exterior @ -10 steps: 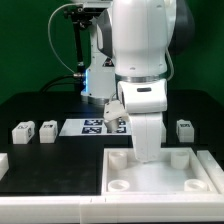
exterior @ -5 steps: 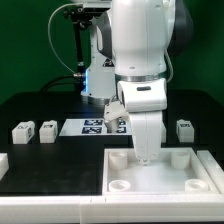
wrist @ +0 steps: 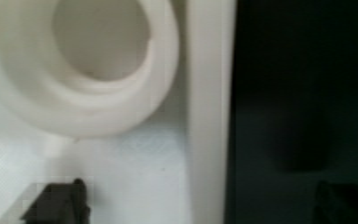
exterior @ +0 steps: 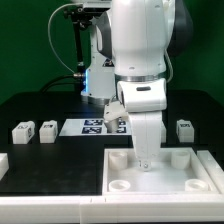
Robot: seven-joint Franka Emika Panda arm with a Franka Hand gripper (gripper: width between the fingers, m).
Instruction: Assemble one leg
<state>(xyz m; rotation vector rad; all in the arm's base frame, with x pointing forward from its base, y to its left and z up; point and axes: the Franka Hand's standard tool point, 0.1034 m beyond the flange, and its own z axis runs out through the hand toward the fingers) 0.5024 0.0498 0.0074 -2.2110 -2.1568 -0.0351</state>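
**Gripper low over the square part, legs untouched on the table**

Gripper (exterior: pixel 146 158) hangs low over the back edge of the large square part (exterior: pixel 165 175), near its far corner socket (exterior: pixel 118 158), while I watch from the remote desk. In the wrist view the two dark fingertips (wrist: pixel 55 200) stand wide apart with only white plastic and black table between them, so the tool is spread and holds nothing. That view has one round socket (wrist: pixel 101 50), seen very close, at its upper left.

My reading is that the arm's business here is with this socket or with the part's edge. Which of the two, and what it does next, I cannot tell.

No leg has been fitted that I can see. Two legs (exterior: pixel 20 130) (exterior: pixel 47 130) sit side by side at nine o'clock in the exterior view. A lone leg (exterior: pixel 184 128) stands at three o'clock, well apart from the gripper. All three rest on the table (exterior: pixel 60 165).

The table is matte black, so the white parts stand out sharply. The marker board (exterior: pixel 85 127) lies flat just behind the arm. A green wall (exterior: pixel 30 50) closes the room at twelve o'clock.
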